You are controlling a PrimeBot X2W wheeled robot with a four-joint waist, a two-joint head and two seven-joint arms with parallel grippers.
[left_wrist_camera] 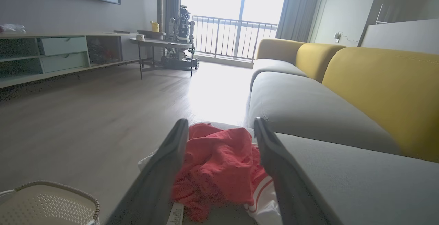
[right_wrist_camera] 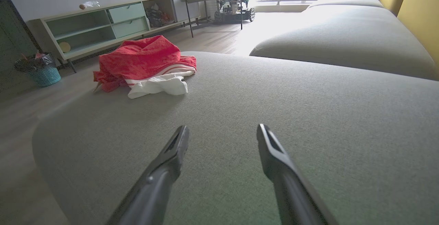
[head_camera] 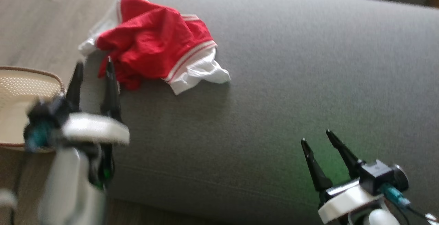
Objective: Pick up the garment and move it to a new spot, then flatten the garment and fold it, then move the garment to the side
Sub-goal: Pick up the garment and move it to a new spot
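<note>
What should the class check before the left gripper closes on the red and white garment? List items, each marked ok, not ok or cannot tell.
1. Left gripper open: ok.
2. Garment lined up between its fingers: ok.
3. Fingers touching the garment: cannot tell.
4. Right gripper open and apart from the garment: ok.
5. Bare sofa cushion for a new spot: ok.
6. Garment flattened: not ok, crumpled.

Daylight floods through the balcony window [left_wrist_camera: 236,15] far ahead of the left gripper [left_wrist_camera: 220,121], blown out to white, with glare on the floor [left_wrist_camera: 216,98] well beyond it. The head view is soft, and the left gripper's wrist smears with motion blur (the right gripper [head_camera: 315,135] looks crisper). The garment [head_camera: 154,43] throws a faint shadow on the cushion [head_camera: 274,81] toward the grippers. Wrist views bow near their edges.
</note>
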